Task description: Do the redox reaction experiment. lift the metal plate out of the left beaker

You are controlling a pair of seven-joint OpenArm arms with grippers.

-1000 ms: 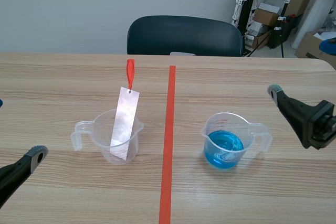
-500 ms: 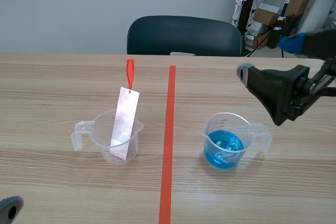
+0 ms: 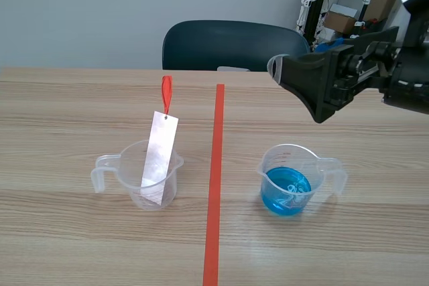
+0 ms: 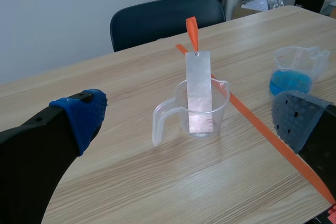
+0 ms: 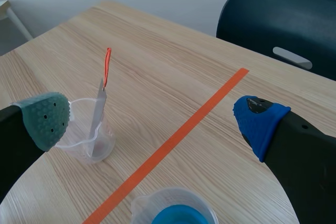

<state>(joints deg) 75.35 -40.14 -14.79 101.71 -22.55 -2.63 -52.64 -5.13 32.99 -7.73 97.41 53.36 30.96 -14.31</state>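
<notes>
A clear left beaker (image 3: 144,177) stands left of the tape line. A shiny metal plate (image 3: 159,157) with a red tag (image 3: 166,93) leans in it, sticking out above the rim. My right gripper (image 3: 280,72) hangs raised above and behind the right beaker (image 3: 289,180) of blue liquid. In the right wrist view it (image 5: 152,120) is open, with the plate (image 5: 97,113) well ahead, near the green pad. The left arm is out of the scene view. My left gripper (image 4: 189,116) is open, and the beaker (image 4: 203,114) and plate (image 4: 198,90) stand ahead of it between the fingers.
An orange-red tape line (image 3: 216,179) runs down the table's middle. A dark chair (image 3: 234,46) stands behind the far edge. Boxes and stands (image 3: 348,11) fill the back right corner of the room.
My right arm has moved back and left, from beside the right beaker to behind it. The left gripper has moved out of the scene view. The beakers and plate have not moved.
</notes>
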